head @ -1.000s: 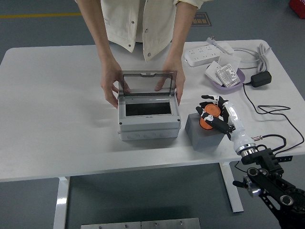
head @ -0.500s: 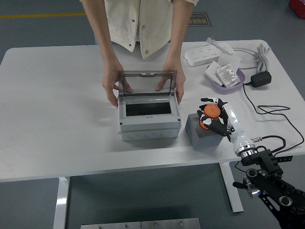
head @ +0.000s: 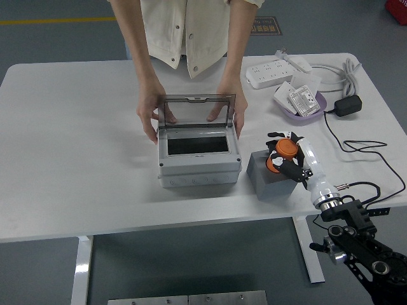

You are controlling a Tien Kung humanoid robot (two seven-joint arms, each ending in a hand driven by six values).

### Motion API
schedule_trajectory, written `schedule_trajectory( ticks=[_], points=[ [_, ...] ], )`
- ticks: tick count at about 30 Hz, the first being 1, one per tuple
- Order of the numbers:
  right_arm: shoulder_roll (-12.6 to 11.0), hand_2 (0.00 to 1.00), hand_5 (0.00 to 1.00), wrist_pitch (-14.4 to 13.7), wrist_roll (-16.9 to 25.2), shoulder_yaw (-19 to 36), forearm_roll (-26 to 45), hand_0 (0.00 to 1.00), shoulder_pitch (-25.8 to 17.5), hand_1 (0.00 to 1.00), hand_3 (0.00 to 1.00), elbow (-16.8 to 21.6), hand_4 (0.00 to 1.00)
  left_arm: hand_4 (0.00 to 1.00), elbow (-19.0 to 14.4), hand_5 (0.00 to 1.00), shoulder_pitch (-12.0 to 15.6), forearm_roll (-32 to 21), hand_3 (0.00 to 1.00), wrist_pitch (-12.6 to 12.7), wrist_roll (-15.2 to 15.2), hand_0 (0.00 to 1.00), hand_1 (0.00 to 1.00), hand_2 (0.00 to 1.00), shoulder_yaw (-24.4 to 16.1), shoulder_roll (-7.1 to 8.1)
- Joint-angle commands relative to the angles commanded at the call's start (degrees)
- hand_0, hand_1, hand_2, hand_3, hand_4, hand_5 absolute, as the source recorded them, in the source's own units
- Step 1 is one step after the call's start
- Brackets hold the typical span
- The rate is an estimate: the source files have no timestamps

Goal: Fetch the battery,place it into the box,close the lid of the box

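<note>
One robot hand [head: 284, 154] is showing, the right one, reaching in from the lower right corner of the bench [head: 76, 165]. Its black fingers [head: 294, 171] are curling around an orange battery [head: 284, 152], gripping it just above a grey block [head: 270, 175] that is sitting near the bench's near edge.

Just left of the block, the grey box [head: 198, 159] is standing with its dark inside showing. Its clear lid [head: 198, 110] is standing upright on the far side. A person is standing at the far side of the bench, with one hand [head: 149, 121] resting against the left side of the box and lid, and the other hand [head: 226, 108] resting at the right side, partly showing through the lid.

Farther right and toward the far edge, a white power strip [head: 273, 71] is lying beside a purple dish [head: 302, 105] that is holding small white packets. A black adapter [head: 348, 105] is lying right of the dish, with its black cable [head: 356, 147] trailing toward the near right edge.
</note>
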Motion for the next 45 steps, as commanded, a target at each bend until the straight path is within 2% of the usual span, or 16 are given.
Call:
schedule_trajectory(
  ticks=[1, 2, 7, 8, 13, 14, 25, 26, 29, 45],
  points=[
    [0.0, 0.481, 0.114, 0.0, -0.1, 0.0, -0.1, 0.535, 0.0, 0.514, 0.527, 0.0, 0.205, 0.189, 0.0, 0.002, 0.0, 0.0, 0.529, 0.0, 0.0, 0.614, 0.742, 0.565, 0.0, 0.0],
    [0.0, 0.388, 0.162, -0.1, -0.2, 0.0, -0.2, 0.396, 0.0, 0.392, 0.37, 0.1, 0.002, 0.205, 0.0, 0.002, 0.1, 0.0, 0.532, 0.0, 0.0, 0.617, 0.742, 0.567, -0.1, 0.0],
    [0.1, 0.388, 0.162, -0.1, -0.6, -0.2, -0.6, 0.396, 0.0, 0.392, 0.37, 0.2, 0.002, 0.205, 0.0, 0.002, 0.2, 0.2, 0.532, 0.2, -0.1, 0.617, 0.742, 0.567, -0.3, 0.06],
    [0.1, 0.321, 0.061, -0.1, -0.6, -0.2, -0.6, 0.322, 0.0, 0.302, 0.291, 0.2, 0.002, 0.205, 0.0, 0.002, 0.2, 0.2, 0.531, 0.2, -0.1, 0.617, 0.742, 0.567, -0.3, 0.08],
    [0.1, 0.321, 0.061, -0.2, -0.9, -0.3, -0.9, 0.322, 0.1, 0.302, 0.291, 0.2, 0.002, 0.205, 0.0, 0.002, 0.2, 0.1, 0.531, 0.4, -0.3, 0.617, 0.742, 0.567, -0.3, 0.13],
    [0.1, 0.298, 0.002, -0.2, -1.0, -0.4, -1.0, 0.331, 0.1, 0.291, 0.228, 0.2, 0.002, 0.21, 0.0, 0.006, 0.2, 0.2, 0.532, 0.4, -0.4, 0.618, 0.742, 0.567, -0.4, 0.13],
    [-0.1, 0.28, 0.002, -0.7, -1.2, -0.5, -2.1, 0.325, 0.5, 0.282, 0.221, 0.7, 0.002, 0.214, 0.0, 0.009, 0.2, 1.0, 0.532, 0.7, -0.5, 0.62, 0.742, 0.568, -1.2, 0.11],
    [-0.2, 0.242, 0.002, -0.7, -1.2, -0.5, -2.1, 0.31, 0.6, 0.277, 0.219, 0.8, 0.002, 0.225, 0.0, 0.027, 0.2, 1.1, 0.531, 0.7, -0.5, 0.623, 0.742, 0.569, -1.3, 0.1],
    [-0.3, 0.242, 0.002, -0.8, -1.2, -0.3, -2.5, 0.31, 0.7, 0.277, 0.219, 1.3, 0.002, 0.225, 0.0, 0.027, 0.2, 1.4, 0.531, 0.7, -0.4, 0.623, 0.742, 0.569, -1.4, 0.04],
    [-1.4, 0.229, 0.002, -0.5, -2.1, 0.6, -3.8, 0.303, 3.2, 0.265, 0.216, 6.1, 0.002, 0.236, 0.0, 0.041, 0.1, 1.7, 0.53, 0.5, -0.1, 0.627, 0.743, 0.57, -1.3, -0.19]
  ],
)
